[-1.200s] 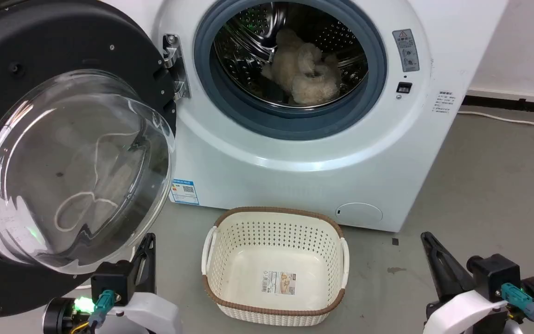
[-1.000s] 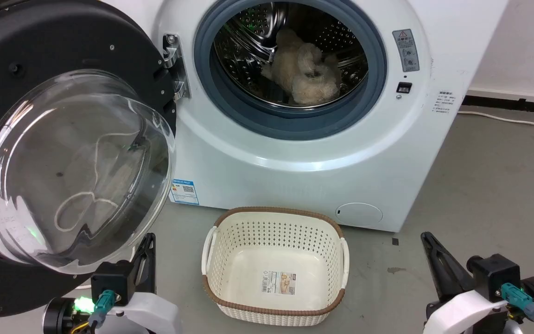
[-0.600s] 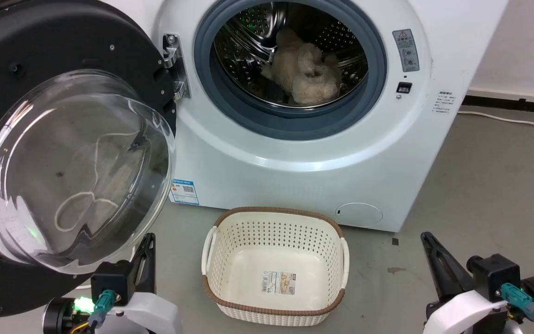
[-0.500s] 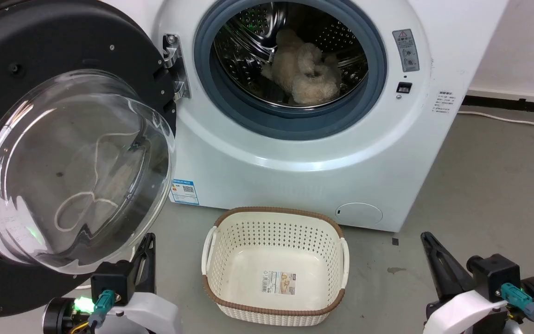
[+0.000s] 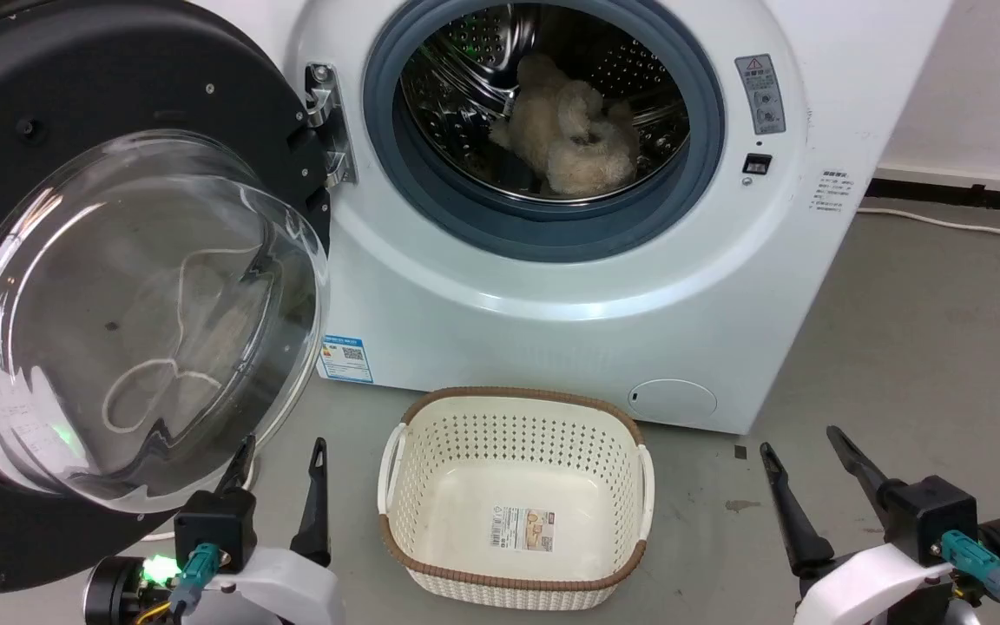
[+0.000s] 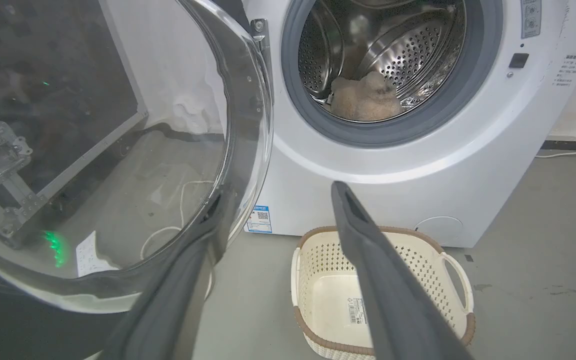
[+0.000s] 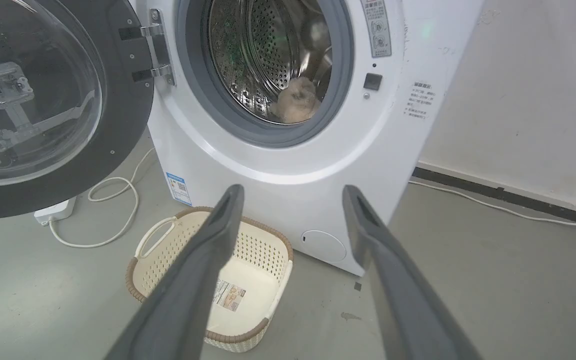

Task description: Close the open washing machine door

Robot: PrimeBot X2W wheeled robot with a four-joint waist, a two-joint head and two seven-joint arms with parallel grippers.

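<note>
The washing machine door (image 5: pixel 118 78) stands swung wide open at the left, black-rimmed with a bulging clear glass bowl (image 5: pixel 135 321). It hangs from a steel hinge (image 5: pixel 326 130) on the white machine (image 5: pixel 552 330). My left gripper (image 5: pixel 281 451) is open and empty, low at the bowl's lower right edge. In the left wrist view the left gripper (image 6: pixel 278 192) has one finger overlapping the glass of the door (image 6: pixel 118 150). My right gripper (image 5: pixel 799 443) is open and empty at the lower right, far from the door (image 7: pixel 43 100); the right wrist view shows it (image 7: pixel 293 189) spread wide.
A beige fluffy item (image 5: pixel 565 130) lies in the steel drum behind the grey-blue ring (image 5: pixel 543 234). A cream perforated basket (image 5: pixel 517 395) sits empty on the grey floor in front of the machine, between my grippers. A white cable (image 7: pixel 113 200) and power strip (image 7: pixel 53 215) lie under the door.
Both grippers have gone from shut to open, fingers spread apart. The door, basket and camera have not moved.
</note>
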